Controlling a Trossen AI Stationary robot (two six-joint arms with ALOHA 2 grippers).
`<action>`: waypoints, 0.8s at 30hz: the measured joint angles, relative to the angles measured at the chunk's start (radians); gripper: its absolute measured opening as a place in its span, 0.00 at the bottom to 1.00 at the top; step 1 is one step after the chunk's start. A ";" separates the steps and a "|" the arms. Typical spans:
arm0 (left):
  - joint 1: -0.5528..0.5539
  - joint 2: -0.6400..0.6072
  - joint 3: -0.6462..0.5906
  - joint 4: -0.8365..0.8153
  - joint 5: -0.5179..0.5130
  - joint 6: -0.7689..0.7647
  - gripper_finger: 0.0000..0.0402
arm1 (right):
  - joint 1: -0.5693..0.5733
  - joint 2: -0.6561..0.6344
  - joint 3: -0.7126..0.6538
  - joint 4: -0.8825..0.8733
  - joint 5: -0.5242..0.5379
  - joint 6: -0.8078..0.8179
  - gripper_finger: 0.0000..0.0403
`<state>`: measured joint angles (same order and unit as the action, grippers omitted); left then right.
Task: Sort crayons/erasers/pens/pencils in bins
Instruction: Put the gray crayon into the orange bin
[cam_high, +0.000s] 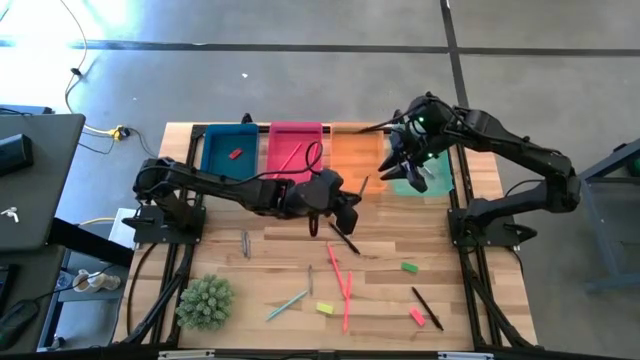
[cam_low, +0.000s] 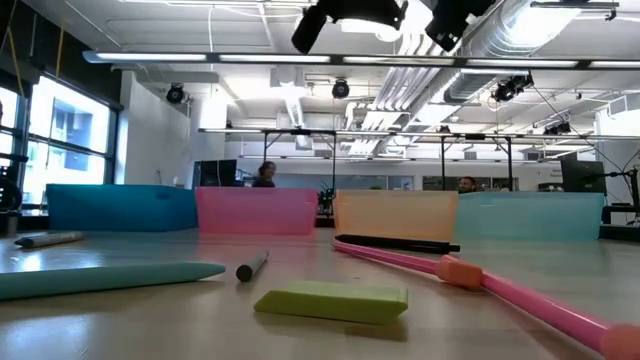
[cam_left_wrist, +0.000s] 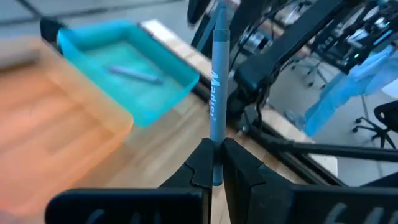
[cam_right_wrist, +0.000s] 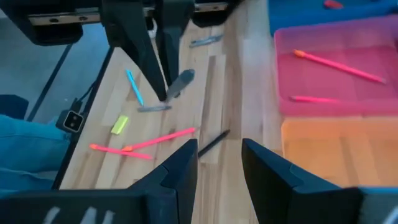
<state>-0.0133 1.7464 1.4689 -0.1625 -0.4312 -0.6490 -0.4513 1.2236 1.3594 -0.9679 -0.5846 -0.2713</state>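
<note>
Wooden table (cam_high: 380, 300) | left fingers (cam_left_wrist: 214, 163) clamp grey pen (cam_left_wrist: 217, 93)

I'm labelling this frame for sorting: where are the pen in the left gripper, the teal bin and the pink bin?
pen (cam_left_wrist: 217, 93), left wrist view, middle of its grey barrel.
teal bin (cam_left_wrist: 163, 99), left wrist view, near wall.
pink bin (cam_high: 283, 135), high view, bare floor by the far rim.
</note>
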 joint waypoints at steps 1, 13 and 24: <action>0.002 0.000 0.000 0.015 -0.001 0.015 0.01 | 0.008 0.000 0.000 0.010 0.000 0.000 0.29; 0.038 0.000 0.000 0.109 -0.001 0.111 0.01 | 0.060 0.000 0.000 0.162 0.000 0.160 0.29; 0.053 0.000 0.000 0.109 -0.001 0.130 0.01 | 0.068 0.001 0.000 0.254 0.047 0.222 0.29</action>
<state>0.0401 1.7462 1.4689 -0.0532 -0.4322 -0.5190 -0.3832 1.2243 1.3594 -0.7136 -0.5371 -0.0498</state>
